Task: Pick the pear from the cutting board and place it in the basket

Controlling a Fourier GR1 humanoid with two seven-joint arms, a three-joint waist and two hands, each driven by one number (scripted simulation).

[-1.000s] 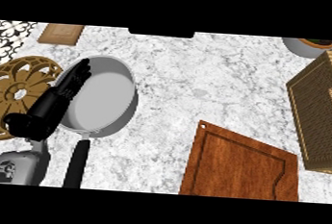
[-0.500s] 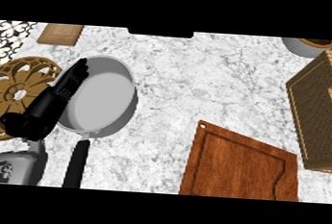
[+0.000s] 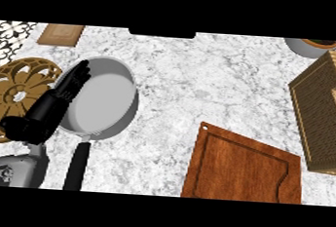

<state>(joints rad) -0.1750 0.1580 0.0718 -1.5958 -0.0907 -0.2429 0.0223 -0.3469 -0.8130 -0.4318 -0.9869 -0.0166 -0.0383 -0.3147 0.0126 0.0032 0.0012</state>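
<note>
The brown wooden cutting board (image 3: 243, 169) lies at the lower right of the head view with nothing on its visible face. The woven basket (image 3: 329, 110) stands at the right edge, partly cut off; its inside does not show. No pear is visible anywhere. My left hand (image 3: 45, 113) rests at the left over the rim of a grey frying pan, fingers straight and pointing up the view, holding nothing. My right hand does not show.
A grey frying pan (image 3: 103, 101) with a black handle (image 3: 76, 166) sits at the left. A golden openwork trivet (image 3: 13, 94) lies beside it. A small wooden block (image 3: 60, 34) is at the back left, a pot (image 3: 312, 46) at the back right.
</note>
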